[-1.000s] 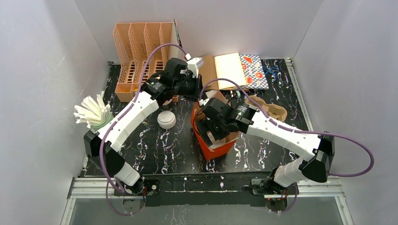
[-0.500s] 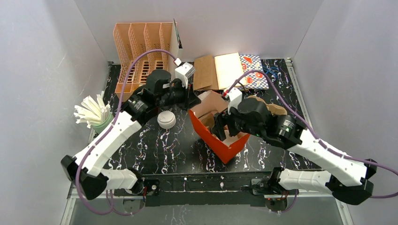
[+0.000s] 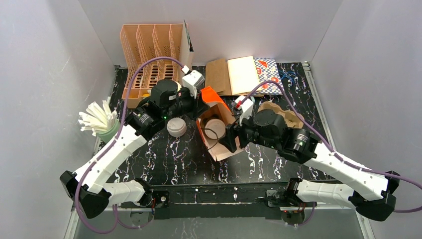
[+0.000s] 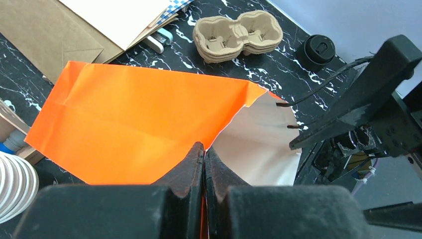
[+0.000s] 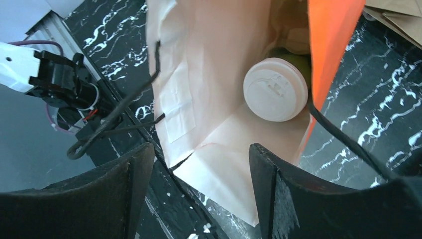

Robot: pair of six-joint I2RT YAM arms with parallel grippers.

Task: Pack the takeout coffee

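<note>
Black marbled tabletop (image 3: 174, 154), grey walls (image 3: 35, 74)

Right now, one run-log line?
left gripper: shut on orange paper bag | right gripper: open at bag mouth | white-lidded cup: inside bag

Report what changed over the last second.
The orange bag shifted slightly away from the arm bases and its mouth now gapes wide, uncovering the white-lidded cup inside. The right gripper, open, drew back to the bag's mouth. Both elbows swung outward and nearer. The left gripper stayed shut on the bag's edge. The cup carrier and straws did not move.
</note>
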